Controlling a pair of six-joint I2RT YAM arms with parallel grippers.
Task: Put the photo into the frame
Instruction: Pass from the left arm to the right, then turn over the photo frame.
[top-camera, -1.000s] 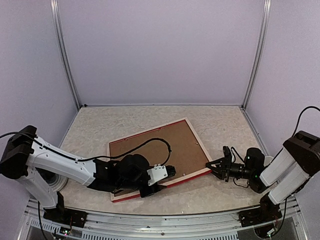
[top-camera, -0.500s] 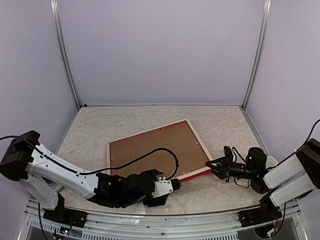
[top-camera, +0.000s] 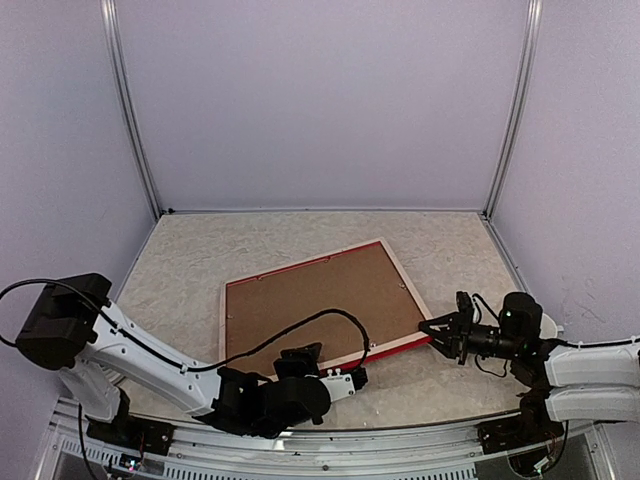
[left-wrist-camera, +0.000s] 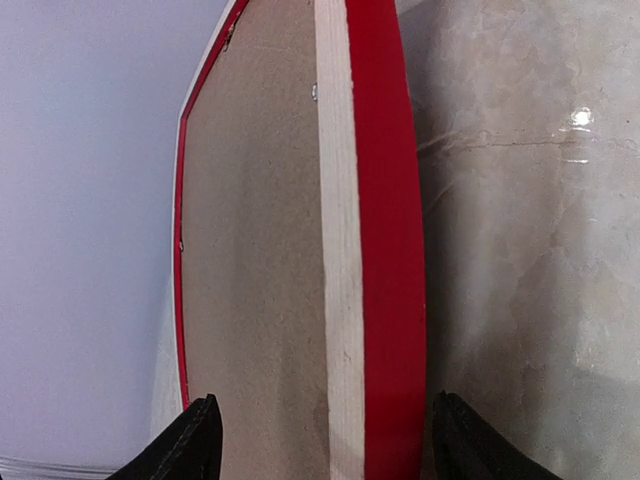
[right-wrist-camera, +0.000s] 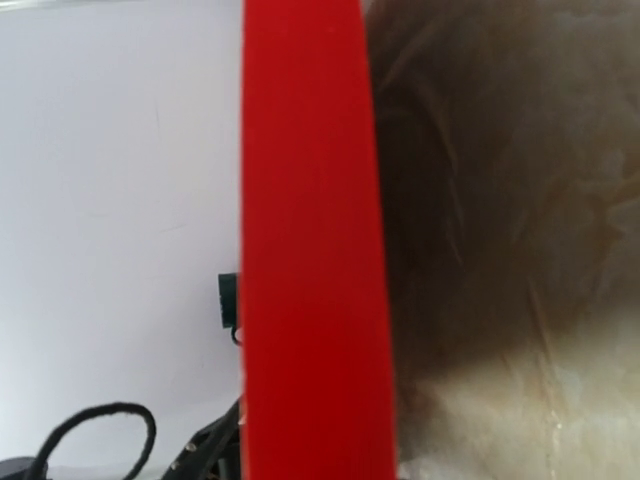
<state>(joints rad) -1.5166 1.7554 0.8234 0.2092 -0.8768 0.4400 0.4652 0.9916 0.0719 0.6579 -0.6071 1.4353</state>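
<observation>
Pale table (top-camera: 450, 240), frame (left-wrist-camera: 385, 250) back-up, right end effector (top-camera: 431, 334) gripping corner

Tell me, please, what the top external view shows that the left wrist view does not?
Only the top external view shows the whole frame lying back-up, the left arm, the right arm, and the right claw apparently holding the frame's near right corner. Only the left wrist view shows the left claw open, its fingertips astride the frame's pale wood edge, and a small metal tab. Both show the brown backing board and the marbled table; neither shows the photo.
</observation>
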